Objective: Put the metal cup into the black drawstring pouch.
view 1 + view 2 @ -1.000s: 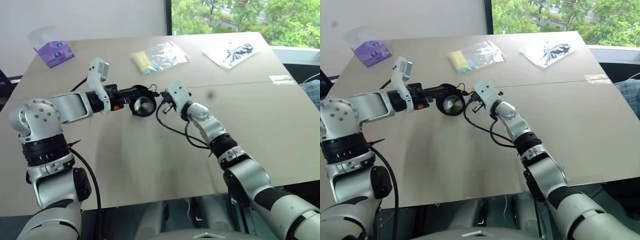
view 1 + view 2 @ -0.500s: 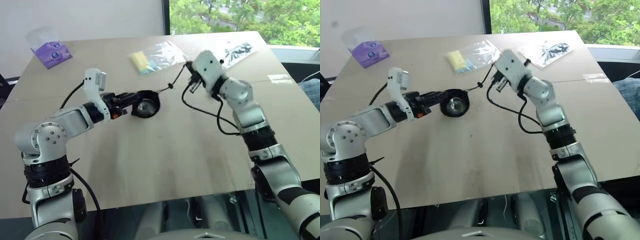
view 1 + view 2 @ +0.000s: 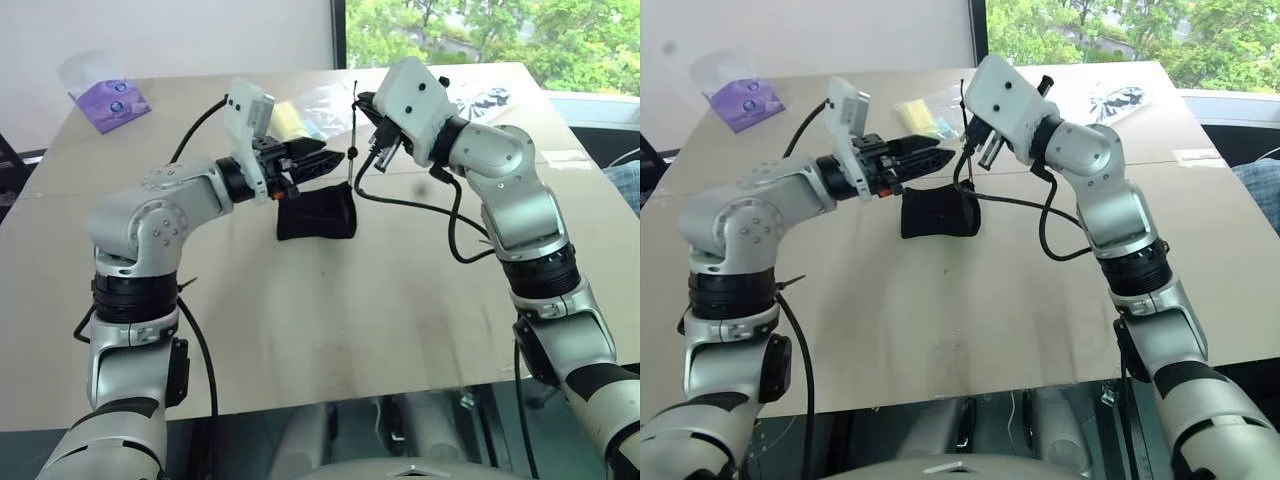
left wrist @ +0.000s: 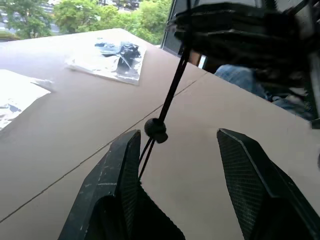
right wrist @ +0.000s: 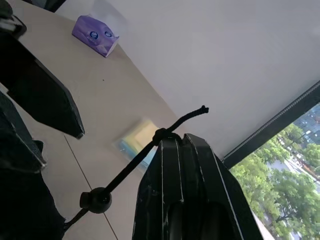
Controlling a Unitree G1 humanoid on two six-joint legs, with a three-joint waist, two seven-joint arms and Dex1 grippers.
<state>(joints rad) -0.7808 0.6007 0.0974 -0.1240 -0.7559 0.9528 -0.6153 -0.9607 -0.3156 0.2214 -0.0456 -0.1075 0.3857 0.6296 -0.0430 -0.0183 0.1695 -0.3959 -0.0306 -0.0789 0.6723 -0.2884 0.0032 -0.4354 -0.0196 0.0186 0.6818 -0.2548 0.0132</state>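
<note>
The black drawstring pouch (image 3: 315,215) hangs as a dark oblong bundle low over the table (image 3: 300,330), under its thin cord (image 3: 352,125). My right gripper (image 3: 360,100) is shut on the upper end of that cord, and the right wrist view shows it pinched between the fingers (image 5: 170,165). My left gripper (image 4: 175,150) is open just above the pouch. Its fingers stand just short of the cord and its round stopper bead (image 4: 155,128) without touching them. The metal cup is hidden. I cannot tell whether the pouch's base touches the table.
A purple tissue pack (image 3: 108,100) lies at the far left corner. A clear bag with a yellow item (image 3: 290,115) lies behind the grippers, and another clear bag with something black (image 3: 490,97) is at the far right. The window lies beyond the far edge.
My right gripper rose with the cord and drew the pouch mouth closed, so the cup seen inside it has gone from sight. My left gripper let go of the pouch and moved up and right.
</note>
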